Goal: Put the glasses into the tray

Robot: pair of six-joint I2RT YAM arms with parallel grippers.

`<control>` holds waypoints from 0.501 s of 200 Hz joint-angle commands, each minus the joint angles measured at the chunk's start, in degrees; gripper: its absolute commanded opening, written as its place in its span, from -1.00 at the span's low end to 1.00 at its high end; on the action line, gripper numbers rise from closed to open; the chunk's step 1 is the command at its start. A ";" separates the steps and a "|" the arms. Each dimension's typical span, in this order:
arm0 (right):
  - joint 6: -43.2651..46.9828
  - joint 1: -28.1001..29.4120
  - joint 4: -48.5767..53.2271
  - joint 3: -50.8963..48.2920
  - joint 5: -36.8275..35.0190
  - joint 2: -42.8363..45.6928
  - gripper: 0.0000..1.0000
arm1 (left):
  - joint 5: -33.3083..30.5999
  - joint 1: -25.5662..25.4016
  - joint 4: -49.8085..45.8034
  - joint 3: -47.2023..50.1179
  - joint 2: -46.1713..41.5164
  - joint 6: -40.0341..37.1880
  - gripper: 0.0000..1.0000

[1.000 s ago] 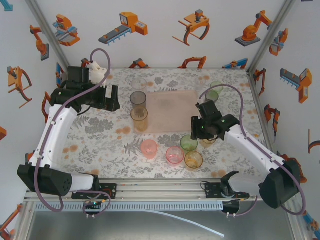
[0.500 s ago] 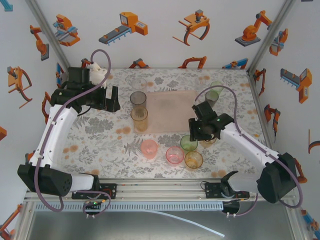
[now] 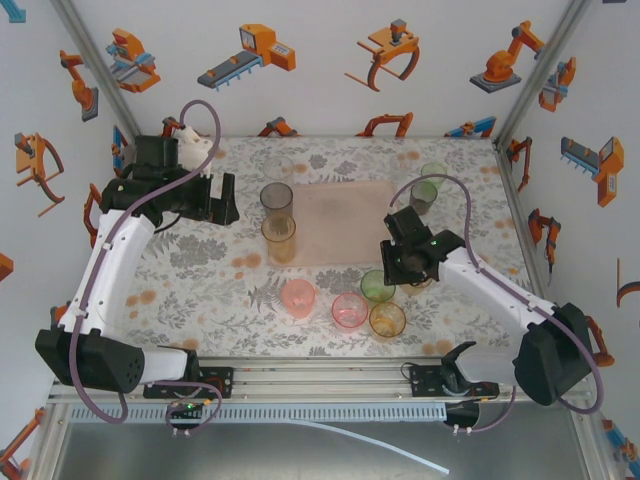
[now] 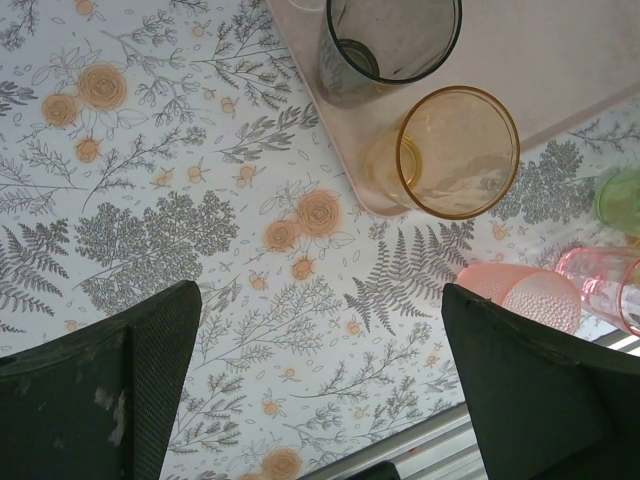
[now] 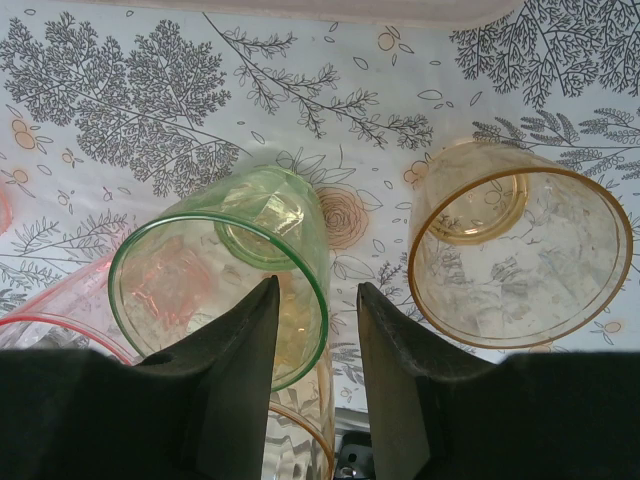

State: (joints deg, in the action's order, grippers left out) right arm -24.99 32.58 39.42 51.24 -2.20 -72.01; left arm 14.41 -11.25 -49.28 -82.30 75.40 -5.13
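Looking down from above, right claw (image 3: 407,264) hangs just upper right of green glass (image 3: 377,287), below the tray (image 3: 345,215). Left wrist: left claw (image 4: 320,400) released wide, orange glass (image 4: 455,150) on tray corner, upper right. Right wrist: right claw parted, straddling green glass's rim, centre frame, not clenched.

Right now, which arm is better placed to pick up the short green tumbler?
Right. The right gripper is at the green tumbler, jaws seemingly either side of its wall. The left gripper hangs open across the tray, by the tall orange tumbler already on it.

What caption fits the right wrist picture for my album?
The right gripper straddles the green glass at its rim, an orange glass beside it.
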 commanded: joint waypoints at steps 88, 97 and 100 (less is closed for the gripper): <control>-0.94 0.59 -2.36 -0.90 -1.53 -1.47 -0.43 | 2.72 0.26 0.41 1.45 -2.17 0.59 0.98; -0.94 0.64 -2.24 -0.97 -1.88 -1.53 -0.45 | 2.56 0.26 0.49 1.46 -2.20 0.59 0.98; -0.94 0.61 -2.22 -0.99 -1.93 -1.58 -0.45 | 2.55 0.26 0.50 1.50 -2.25 0.63 0.98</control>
State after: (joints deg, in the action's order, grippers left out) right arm -25.10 32.75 37.58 50.94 -2.50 -73.38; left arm 15.57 -11.20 -49.25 -81.49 74.76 -5.13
